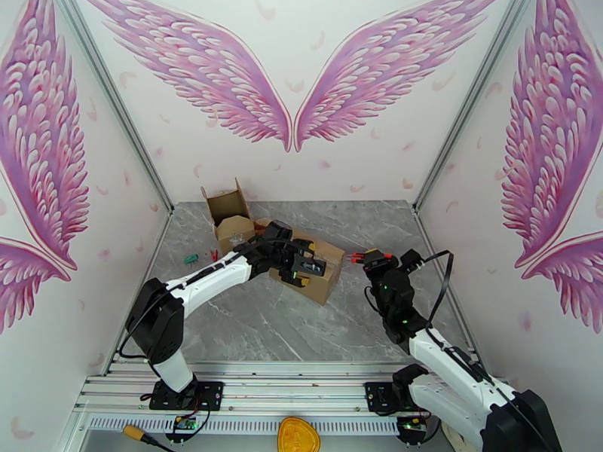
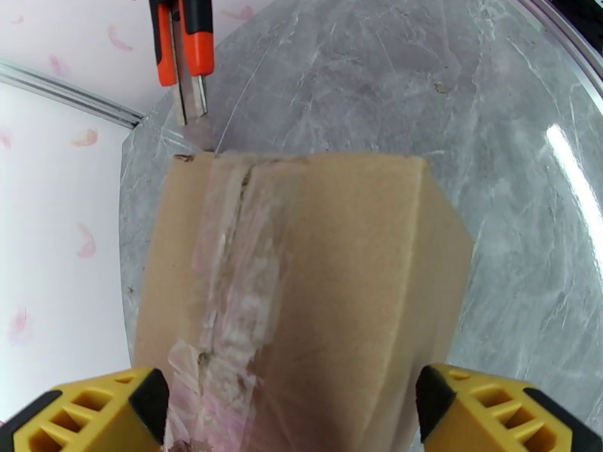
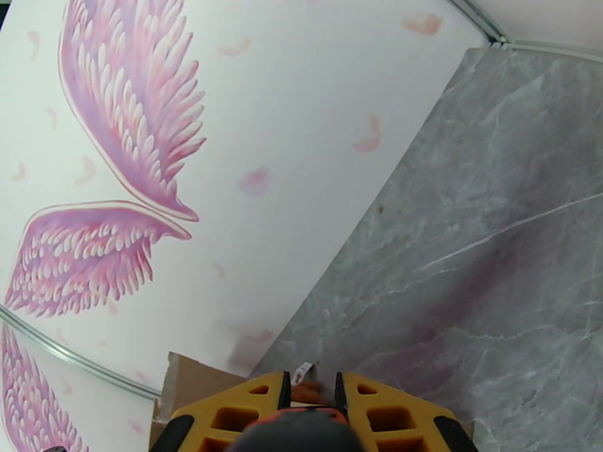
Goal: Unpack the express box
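While the left pincer [image 1: 303, 267] is spreading wide over the taped box [image 1: 313, 274], work is proceeding.
Right pincer [image 1: 374, 258] is clenching an orange knife [image 2: 183, 39] beside it.

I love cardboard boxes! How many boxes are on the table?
2. An open box stands at the far left of the table, flaps up. A taped shut box lies in the middle, under the left pincer. More could hide behind the arms.

Left claw [image 2: 290, 416] spread wide; right claw [image 3: 310, 404] pinched nearly closed.
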You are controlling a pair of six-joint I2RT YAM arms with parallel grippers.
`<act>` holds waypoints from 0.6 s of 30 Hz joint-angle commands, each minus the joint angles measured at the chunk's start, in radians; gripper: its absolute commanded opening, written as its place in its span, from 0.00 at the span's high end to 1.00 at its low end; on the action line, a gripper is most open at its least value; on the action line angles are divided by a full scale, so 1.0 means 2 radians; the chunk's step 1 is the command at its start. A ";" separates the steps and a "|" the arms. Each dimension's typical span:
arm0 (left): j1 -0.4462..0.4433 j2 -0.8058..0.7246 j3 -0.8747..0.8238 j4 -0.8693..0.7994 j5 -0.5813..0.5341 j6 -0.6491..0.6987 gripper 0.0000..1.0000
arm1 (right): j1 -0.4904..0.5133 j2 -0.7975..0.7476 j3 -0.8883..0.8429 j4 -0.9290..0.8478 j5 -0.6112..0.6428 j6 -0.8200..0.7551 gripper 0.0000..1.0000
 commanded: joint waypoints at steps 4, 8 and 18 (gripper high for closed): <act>-0.003 0.012 0.012 0.016 -0.001 -0.010 0.10 | 0.000 0.001 -0.003 0.013 -0.007 0.029 1.00; -0.003 0.016 0.014 0.028 -0.003 -0.022 0.10 | 0.000 0.001 -0.001 -0.008 -0.020 0.047 1.00; -0.003 0.012 0.004 0.030 -0.005 -0.026 0.10 | 0.003 -0.026 -0.015 -0.037 0.014 0.042 1.00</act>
